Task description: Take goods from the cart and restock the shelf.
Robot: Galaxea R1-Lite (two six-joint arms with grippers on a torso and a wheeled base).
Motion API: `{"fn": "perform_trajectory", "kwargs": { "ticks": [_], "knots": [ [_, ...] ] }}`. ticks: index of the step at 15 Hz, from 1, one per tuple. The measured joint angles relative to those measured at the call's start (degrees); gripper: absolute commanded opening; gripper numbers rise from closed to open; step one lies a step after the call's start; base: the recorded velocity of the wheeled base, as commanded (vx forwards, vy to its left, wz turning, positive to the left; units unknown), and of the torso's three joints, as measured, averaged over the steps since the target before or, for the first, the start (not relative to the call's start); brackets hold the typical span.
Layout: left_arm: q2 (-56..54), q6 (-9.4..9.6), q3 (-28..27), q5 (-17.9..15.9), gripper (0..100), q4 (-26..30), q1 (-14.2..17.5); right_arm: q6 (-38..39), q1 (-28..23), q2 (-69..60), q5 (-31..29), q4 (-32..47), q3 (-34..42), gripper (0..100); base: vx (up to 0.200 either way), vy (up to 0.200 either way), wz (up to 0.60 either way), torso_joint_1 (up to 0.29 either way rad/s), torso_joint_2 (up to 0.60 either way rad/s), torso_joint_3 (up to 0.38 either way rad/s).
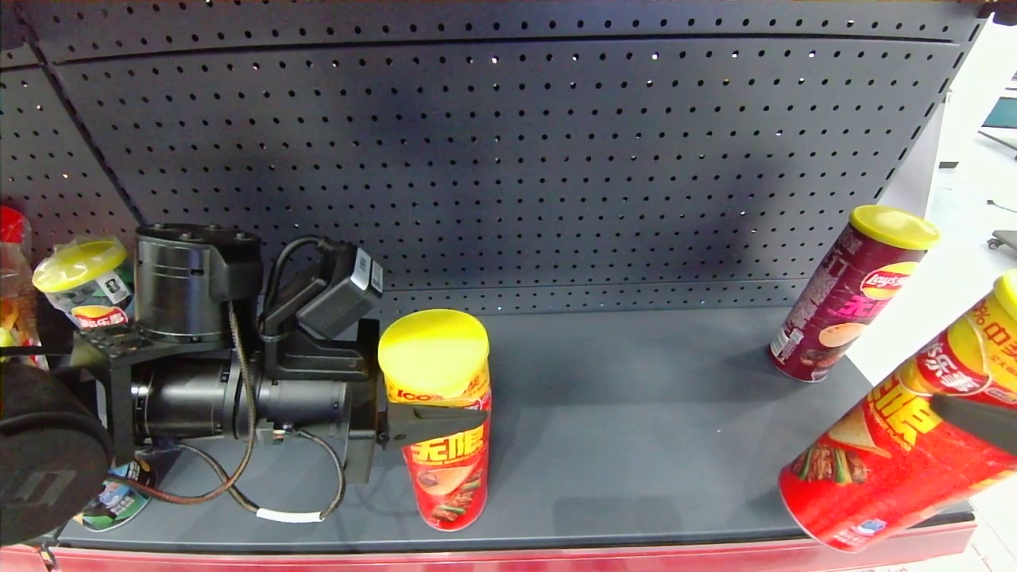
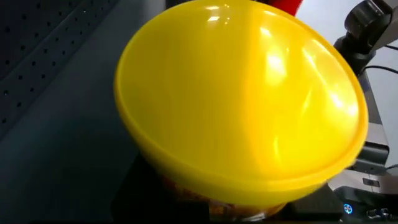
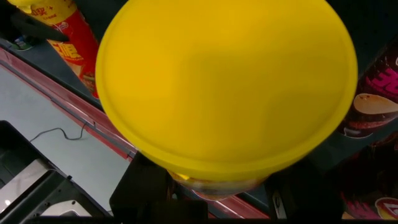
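A red chip can [image 1: 446, 445] with a yellow lid [image 1: 433, 342] stands upright near the front of the dark shelf [image 1: 636, 421]. My left gripper [image 1: 445, 415] is shut on it from the left, just below the lid. The lid [image 2: 242, 106] sits close under the left wrist camera. My right gripper [image 1: 976, 423] is shut on a second red can [image 1: 890, 453], tilted over the shelf's front right corner. That can's yellow lid [image 3: 227, 81] is in the right wrist view, where the first red can [image 3: 65, 40] shows farther off.
A purple can [image 1: 850, 294] with a yellow lid stands at the shelf's back right, also seen as the purple can [image 3: 373, 99]. A green can [image 1: 79, 282] and snack bags [image 1: 12, 262] sit at far left. The pegboard back [image 1: 508, 159] and the red front edge [image 1: 508, 556] bound the shelf.
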Motion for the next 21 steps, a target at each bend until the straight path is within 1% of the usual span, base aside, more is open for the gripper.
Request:
{"fn": "perform_trajectory", "kwargs": {
  "ticks": [2,6,8,11,16,19,21],
  "knots": [
    [0.20,0.12,0.09,-0.02,0,-0.32,-0.50,0.00,0.00,-0.02,-0.02,-0.02,-0.33,0,0.000,0.000,0.00,0.000,0.00,0.000],
    [1.22,0.04,1.02,0.11,0,-4.60,-1.13,0.00,0.00,-0.10,-0.02,0.09,-0.46,0,0.000,0.000,0.00,0.000,0.00,0.000],
    [1.41,-0.07,1.95,0.09,0,-5.52,-1.60,0.02,0.00,-0.11,-0.06,0.07,-0.46,0,0.000,0.000,0.00,0.000,0.00,0.000],
    [1.16,-0.54,2.67,0.04,0,-5.61,-2.26,0.00,0.00,-0.11,-0.09,0.05,-0.55,0,0.000,0.000,0.00,0.000,0.00,0.000],
    [0.83,-0.76,2.95,-0.02,0,-5.34,-2.60,0.00,0.00,-0.11,-0.09,0.20,-0.77,0,0.000,0.000,0.00,0.000,0.00,0.000],
    [0.28,-1.88,2.97,-0.13,0,-5.06,-2.78,0.00,0.02,0.01,-0.11,0.29,-1.24,0,0.000,0.000,0.00,0.000,0.00,0.000],
    [0.09,-1.78,3.22,-0.16,0,-5.12,-2.86,0.00,0.02,0.22,-0.13,0.27,-1.66,0,0.000,0.000,0.00,0.000,0.00,0.000]
  ]
}}
